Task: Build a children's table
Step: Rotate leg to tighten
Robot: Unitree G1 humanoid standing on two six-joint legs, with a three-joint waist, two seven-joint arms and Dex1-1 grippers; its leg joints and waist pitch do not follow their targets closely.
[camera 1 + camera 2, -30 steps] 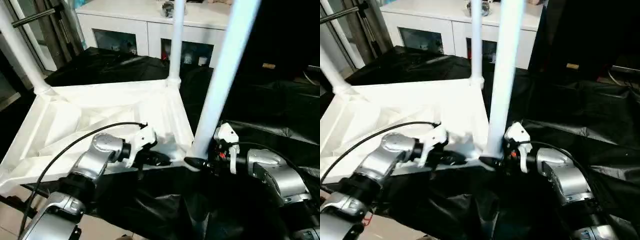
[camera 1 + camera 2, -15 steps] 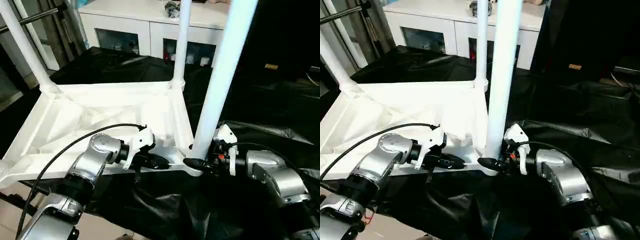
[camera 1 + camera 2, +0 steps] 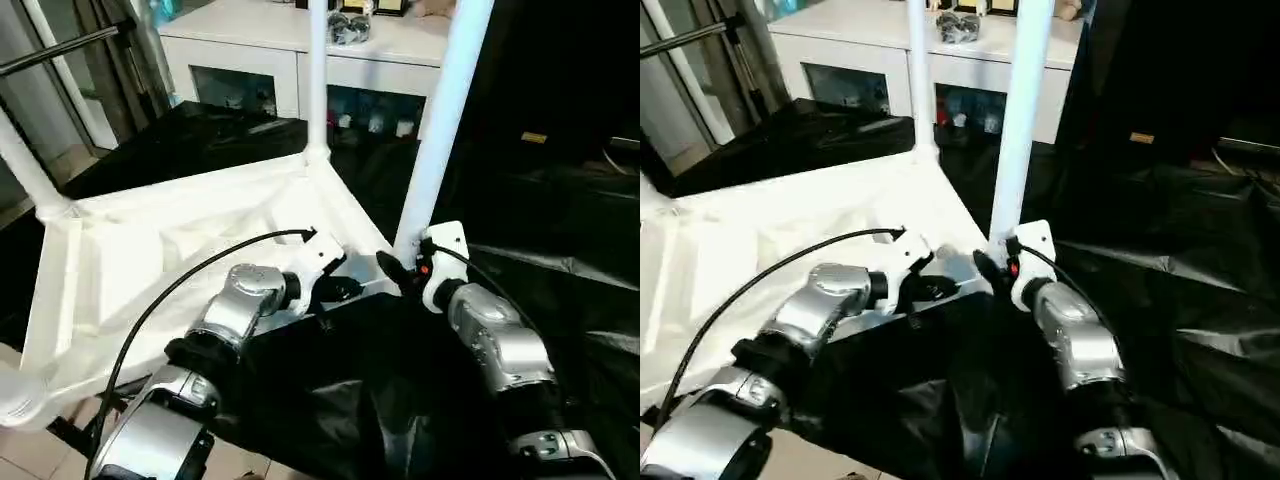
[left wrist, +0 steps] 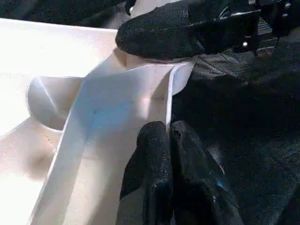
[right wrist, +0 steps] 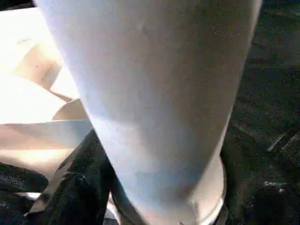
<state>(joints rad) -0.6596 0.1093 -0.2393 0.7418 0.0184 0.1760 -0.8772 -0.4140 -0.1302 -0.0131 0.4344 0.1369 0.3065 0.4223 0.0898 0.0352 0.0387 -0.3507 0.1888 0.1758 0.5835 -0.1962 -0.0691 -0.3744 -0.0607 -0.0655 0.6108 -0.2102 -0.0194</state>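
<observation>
Table [image 3: 180,240] upside down on the black cloth [image 3: 560,220], legs up. Left gripper [image 4: 166,136] pinched shut on the rim wall near the corner. Right gripper [image 3: 395,268] at three o'clock of it, fingers spread around the near leg [image 3: 435,130] at its socket. No writing readable. Cabinet [image 3: 250,40] at twelve o'clock.

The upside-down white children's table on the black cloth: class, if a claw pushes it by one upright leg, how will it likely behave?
The children's table looks like hollow ribbed plastic, so probably light and apt to slide or swivel on the black cloth. The legs stand tall and slim, so a high push may lever the top up. The left claw pinching the rim should steady it.
</observation>
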